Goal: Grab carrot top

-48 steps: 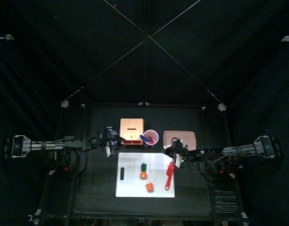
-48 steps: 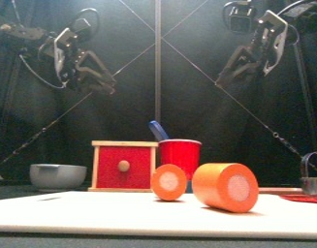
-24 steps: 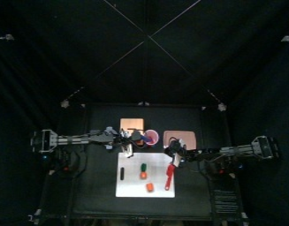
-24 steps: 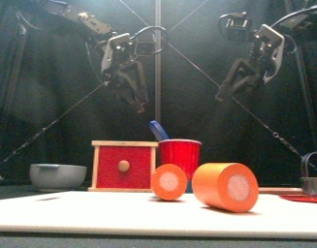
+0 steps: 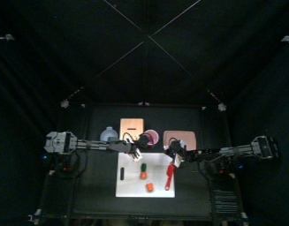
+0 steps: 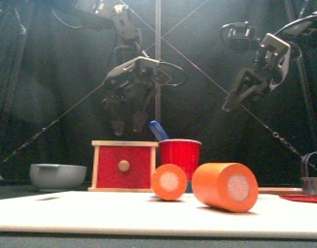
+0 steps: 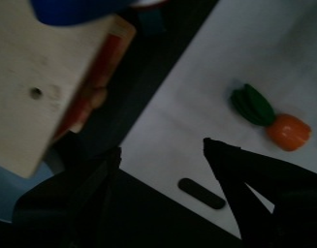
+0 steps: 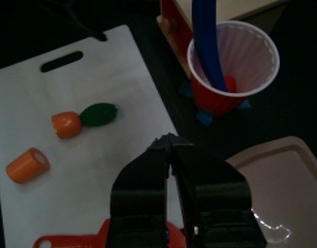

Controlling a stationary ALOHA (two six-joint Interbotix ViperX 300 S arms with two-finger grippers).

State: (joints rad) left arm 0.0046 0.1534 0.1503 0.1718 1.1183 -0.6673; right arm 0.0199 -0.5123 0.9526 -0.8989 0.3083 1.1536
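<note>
On the white board (image 8: 70, 107) lie two carrot pieces: carrot top (image 8: 83, 119) and one stub (image 8: 27, 166); left hand (image 7: 161, 160) gapes, right hand (image 8: 174, 160) pinched together.

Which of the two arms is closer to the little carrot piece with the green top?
Left. Its tool hangs above the white board, near the carrot top. The right tool is off to the far side.

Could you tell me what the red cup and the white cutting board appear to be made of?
The red cup looks like thin disposable plastic: glossy red outside, pale inside, with a rolled rim. The white cutting board seems to be matte plastic, judging by its flat, even white surface and moulded handle slot, though painted wood cannot be ruled out.
</note>
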